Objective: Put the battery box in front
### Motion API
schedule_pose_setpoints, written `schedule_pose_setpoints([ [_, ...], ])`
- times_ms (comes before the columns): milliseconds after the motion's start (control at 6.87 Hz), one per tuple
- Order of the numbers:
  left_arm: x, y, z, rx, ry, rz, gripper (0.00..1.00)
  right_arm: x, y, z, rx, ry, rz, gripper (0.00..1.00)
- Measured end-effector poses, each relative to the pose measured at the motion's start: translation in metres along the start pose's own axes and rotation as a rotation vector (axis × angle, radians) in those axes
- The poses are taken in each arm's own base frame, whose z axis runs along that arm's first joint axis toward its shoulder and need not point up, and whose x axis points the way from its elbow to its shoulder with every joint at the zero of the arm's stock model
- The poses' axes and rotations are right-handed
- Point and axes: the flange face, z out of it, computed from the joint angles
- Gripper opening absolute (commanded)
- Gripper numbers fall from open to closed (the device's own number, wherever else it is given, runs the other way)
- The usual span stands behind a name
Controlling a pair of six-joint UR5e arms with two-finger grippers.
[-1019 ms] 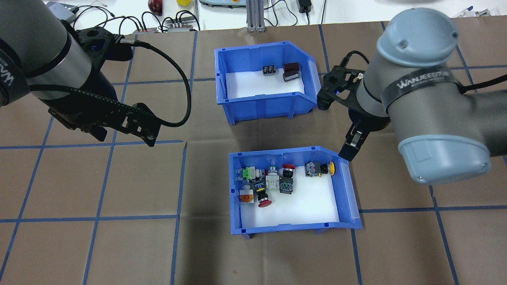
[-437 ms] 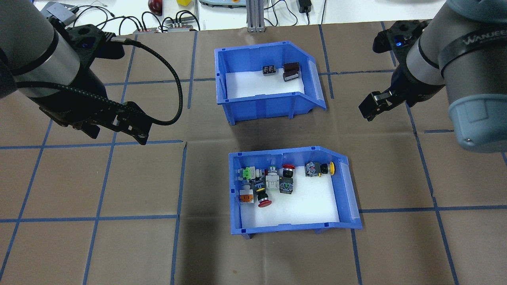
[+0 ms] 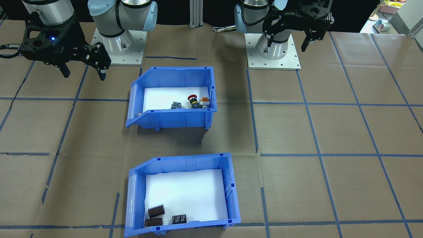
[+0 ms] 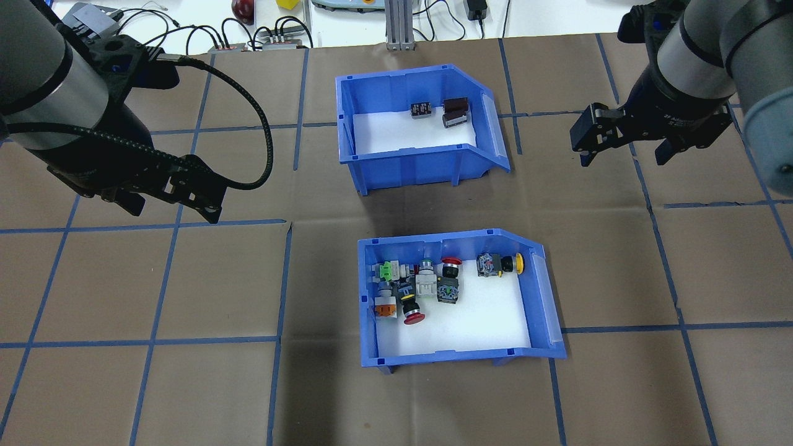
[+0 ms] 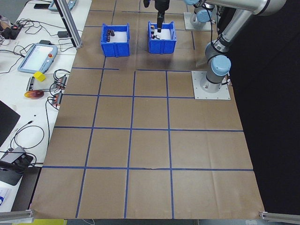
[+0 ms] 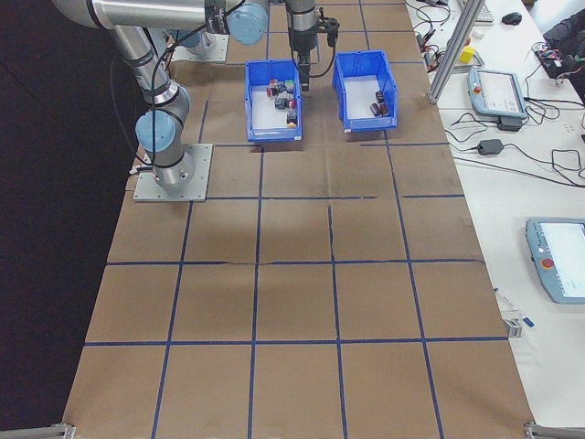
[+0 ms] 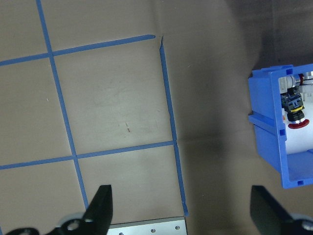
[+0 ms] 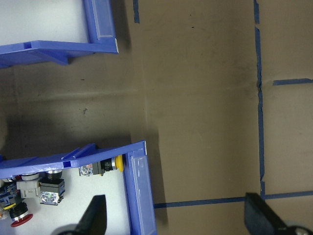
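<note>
1. The tabletop [image 4: 186, 384] is covered in brown paper with a blue tape grid.
2. The battery box [image 4: 396, 158] sits on the far side from the robot, the switch bin [image 4: 452, 359] nearer the robot's base.
3. The left end effector [image 4: 170, 207] hangs spread wide, holding nothing.
4. The right end effector [image 4: 626, 152] is likewise wide apart and empty, beside the battery box without touching it.

The right gripper [image 4: 624, 139] has lifted farther from the bins, while the left gripper [image 4: 170, 201] edged outward.
</note>
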Motion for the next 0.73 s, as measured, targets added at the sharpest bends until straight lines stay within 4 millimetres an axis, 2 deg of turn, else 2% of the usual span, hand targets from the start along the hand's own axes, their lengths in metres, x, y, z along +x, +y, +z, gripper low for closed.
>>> schedule_pose_setpoints([
  [291, 0.000, 0.007, -0.006, 0.010, -0.005, -0.004, 1.00, -0.004, -0.005, 0.001, -0.024, -0.005, 0.032, 1.00],
  [728, 0.001, 0.014, -0.011, 0.022, -0.007, -0.008, 1.00, -0.008, -0.027, 0.002, -0.070, -0.013, 0.034, 1.00],
])
